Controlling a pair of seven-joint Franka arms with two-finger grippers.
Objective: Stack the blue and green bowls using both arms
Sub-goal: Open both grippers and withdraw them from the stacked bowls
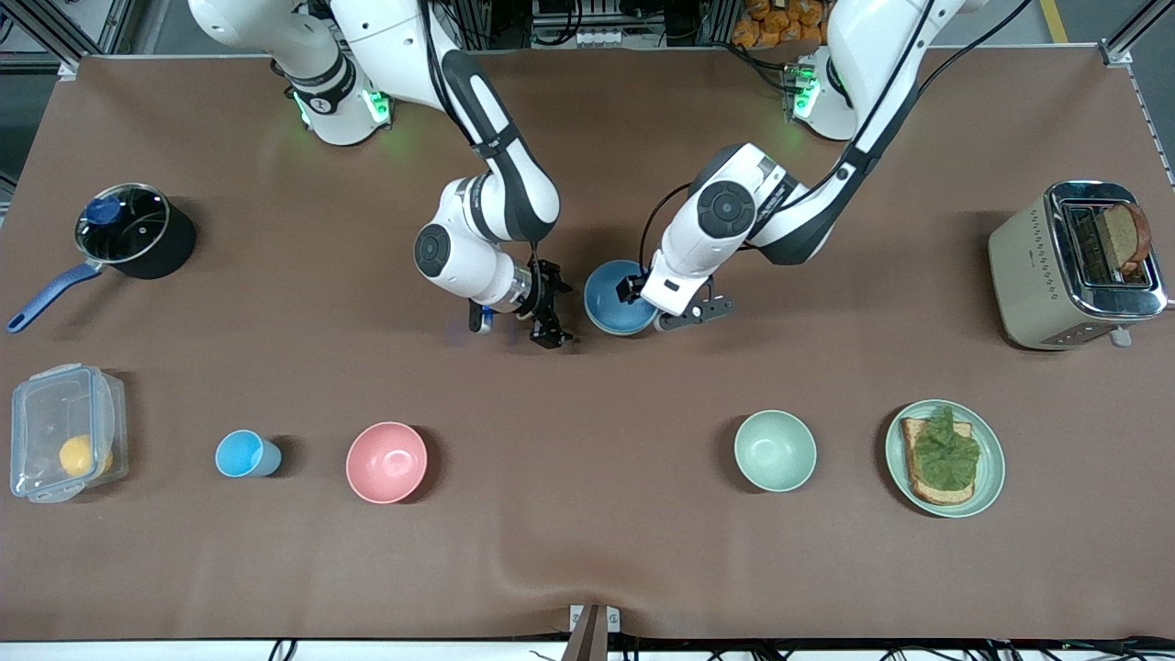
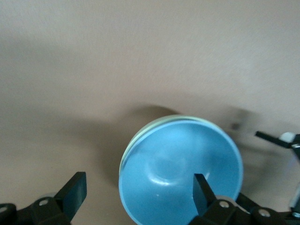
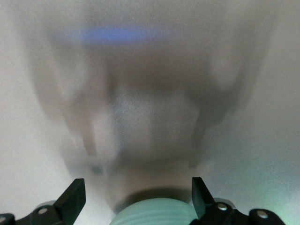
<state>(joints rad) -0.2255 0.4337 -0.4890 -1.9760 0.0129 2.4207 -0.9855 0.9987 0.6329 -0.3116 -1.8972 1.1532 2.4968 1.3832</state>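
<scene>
The blue bowl (image 1: 613, 298) is seen at mid-table, nested in the green bowl (image 2: 140, 136); only a thin pale rim of the latter shows around the blue one in the left wrist view. The stack is judged already made.

Left pincer (image 1: 684, 317): released, jaws spread wide, one finger (image 2: 202, 191) over the blue bowl's inside, the other (image 2: 74, 193) outside its rim. Nothing is held. The rim lies between the fingers, so the relation that matters next is judged to be upward clearance: a straight lift would free the pincer without dragging the stack.

Right pincer (image 1: 549, 319): released and empty, just beside the stack toward the right arm's end of the table. In the right wrist view a pale green rounded thing shows between its fingers at the frame edge; what it is cannot be told. The left pincer is closer to the stack than the right one.

Containers:
- a second green bowl (image 1: 775, 450), empty, nearer the front camera;
- pink bowl (image 1: 386, 462), empty;
- cup (image 1: 246, 453), contents not visible;
- plate (image 1: 990, 477) carrying toast (image 1: 936, 459) with a green leaf on it;
- toaster (image 1: 1074, 266) with one slice in a slot;
- clear lidded box (image 1: 64, 431) holding a yellow fruit;
- lidded pot (image 1: 133, 229).
</scene>
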